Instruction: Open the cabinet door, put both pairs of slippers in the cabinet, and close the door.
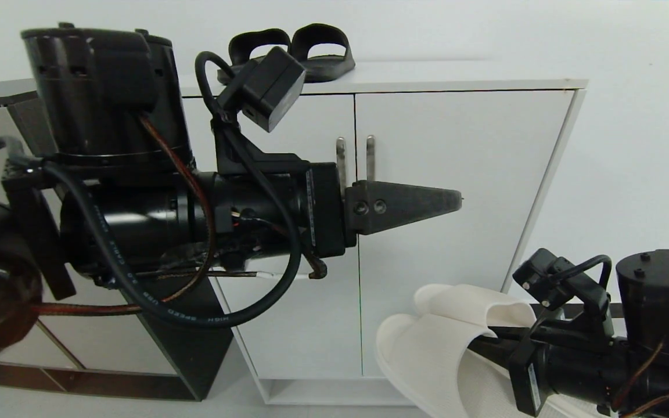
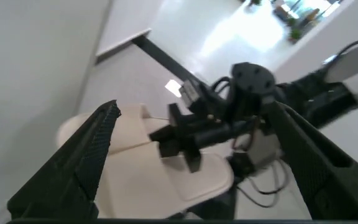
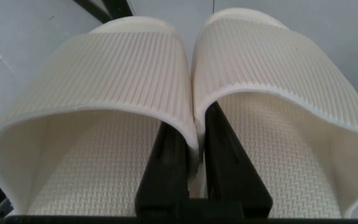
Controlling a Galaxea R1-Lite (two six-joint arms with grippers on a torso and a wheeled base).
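Cabinet doors [image 1: 456,145]: shut, not yet opened.
Left tool [image 1: 457,200]: spread open, empty, near handles [image 1: 370,157].
Right tool [image 3: 197,146]: clamped on white slippers [image 1: 445,337].
Black slippers [image 1: 294,49]: atop cabinet.

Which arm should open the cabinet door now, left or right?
Left. The left gripper is empty and open, right in front of the closed cabinet, near the door handles. The right gripper is lower down and clamped on the white slippers, so it is not free.
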